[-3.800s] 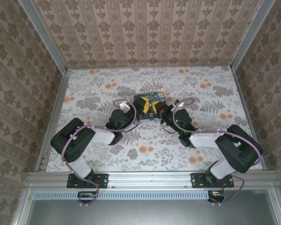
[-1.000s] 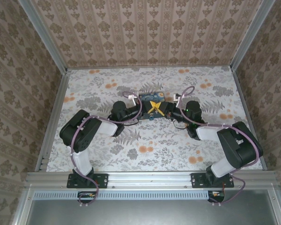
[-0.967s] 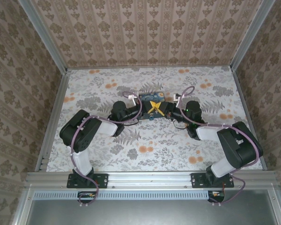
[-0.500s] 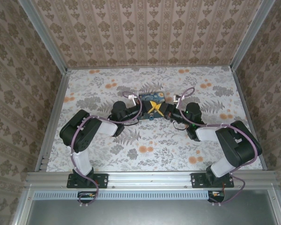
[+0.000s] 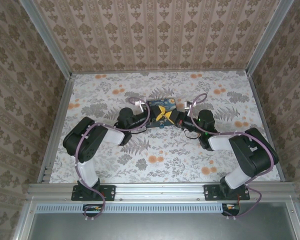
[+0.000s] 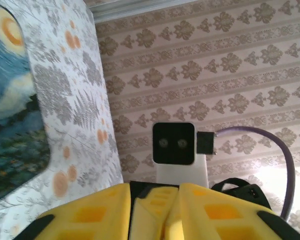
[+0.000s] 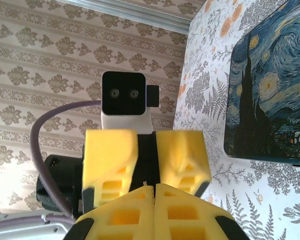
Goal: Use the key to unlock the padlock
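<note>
Though it is too small in the top view to be sure, the padlock (image 5: 160, 125) seems to be the teal speck on the floral table (image 5: 105, 100), just at the near edge of the starry-print box (image 5: 162, 104). The key (image 7: 147, 183), a thin dark sliver, pokes up at the seam of the right gripper (image 7: 155, 192), whose yellow fingers are pressed tight together on it. Directly opposite, nose to nose with it, is the left gripper (image 6: 154, 189), with its fingers standing a narrow gap apart. Seen from above, both grippers meet over the near part of the box, with the arms reaching in from either side.
</note>
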